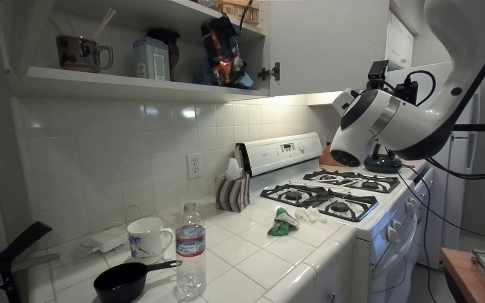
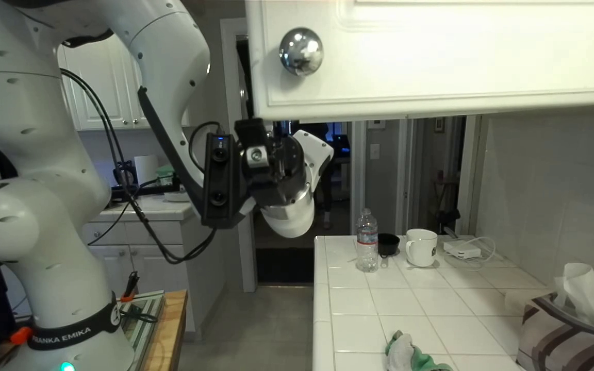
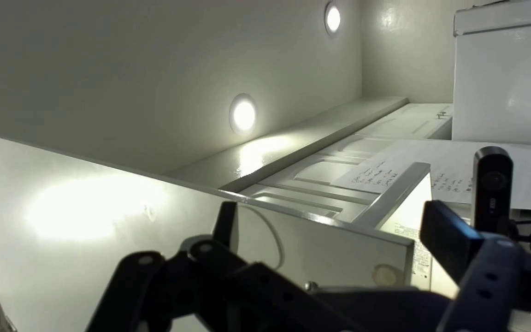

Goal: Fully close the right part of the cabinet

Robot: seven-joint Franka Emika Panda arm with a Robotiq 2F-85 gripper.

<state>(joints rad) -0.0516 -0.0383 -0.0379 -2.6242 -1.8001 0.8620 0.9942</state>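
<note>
Wrist view: gripper, jaws spread wide, nothing grasped, on inner side of white door, near its lower free corner. Door stands wide open, hinged at right edge of cabinet. Advisable: round corner, reach knob side, push gently until flush.

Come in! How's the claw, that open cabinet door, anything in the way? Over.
Gripper open, contact unclear. Right door open. Bag on shelf near hinge; can't tell if blocking.
</note>
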